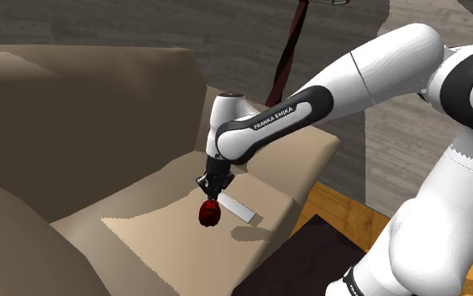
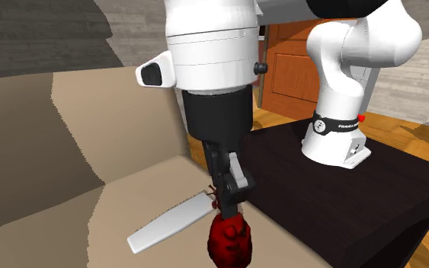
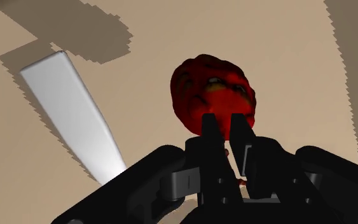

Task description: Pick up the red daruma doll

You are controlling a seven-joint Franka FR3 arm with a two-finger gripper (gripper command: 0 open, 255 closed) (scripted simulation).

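The claw (image 3: 225, 124) points down over the sofa seat with its two fingers drawn close, only a thin slit left between them. Their tips sit on the near top edge of the red doll (image 3: 212, 92). In the second exterior view the doll (image 2: 229, 240) hangs straight under the claw (image 2: 224, 204), with small red bits showing at the fingertips. I judge the claw is pinched on a narrow part of the doll's crown, not around its round body. That would explain the small gap: the body looks too wide and lumpy to span.

In the shoulder view the doll (image 1: 210, 214) is below the claw (image 1: 212, 195), over the middle of the tan seat cushion (image 1: 142, 244). Whether it has left the cushion I cannot tell. A flat white strip (image 1: 239, 208) lies on the cushion just beside the doll, on the shoulder view's right, apart from the fingers and so out of the grip. The dark stand (image 2: 342, 198) is farther right. With so slight a hold the doll could swing or slip, so a slow, straight lift seems wise.
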